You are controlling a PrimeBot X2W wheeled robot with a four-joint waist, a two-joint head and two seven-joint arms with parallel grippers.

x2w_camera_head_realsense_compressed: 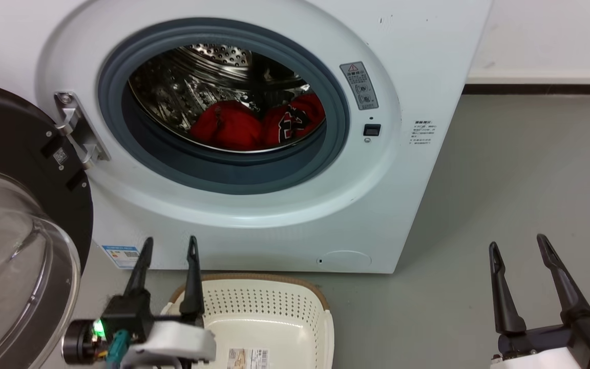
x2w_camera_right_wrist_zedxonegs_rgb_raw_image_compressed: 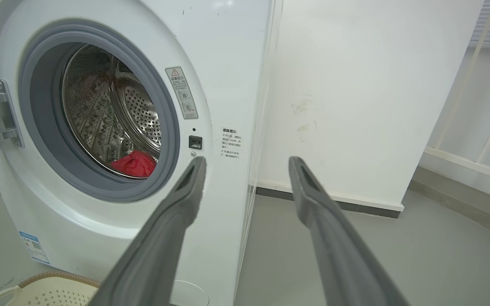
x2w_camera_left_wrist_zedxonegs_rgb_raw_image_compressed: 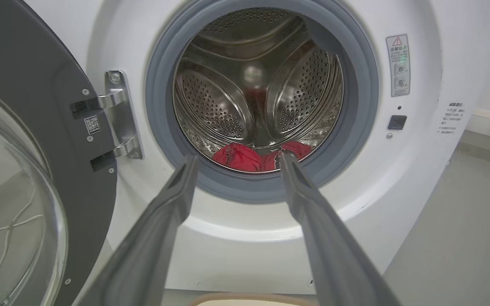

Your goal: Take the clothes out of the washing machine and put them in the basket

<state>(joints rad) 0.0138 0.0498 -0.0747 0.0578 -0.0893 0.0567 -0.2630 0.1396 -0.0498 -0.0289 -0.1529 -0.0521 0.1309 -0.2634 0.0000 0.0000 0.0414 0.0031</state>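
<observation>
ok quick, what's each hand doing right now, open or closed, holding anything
left hand: open, holding nothing
right hand: open, holding nothing

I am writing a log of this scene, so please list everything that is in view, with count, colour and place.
washing machine: one, white, straight ahead, door open
door: one, black frame with clear glass, swung out at the left
clothes: two, red, side by side at the bottom of the steel drum
basket: one, cream with brown rim, on the floor before the machine
warning sticker: one, grey, on the machine's front, upper right
floor: grey, right of the machine
left gripper: one, dark fingers, open, by the basket's left end
right gripper: one, dark fingers, open, over the floor at the right
</observation>
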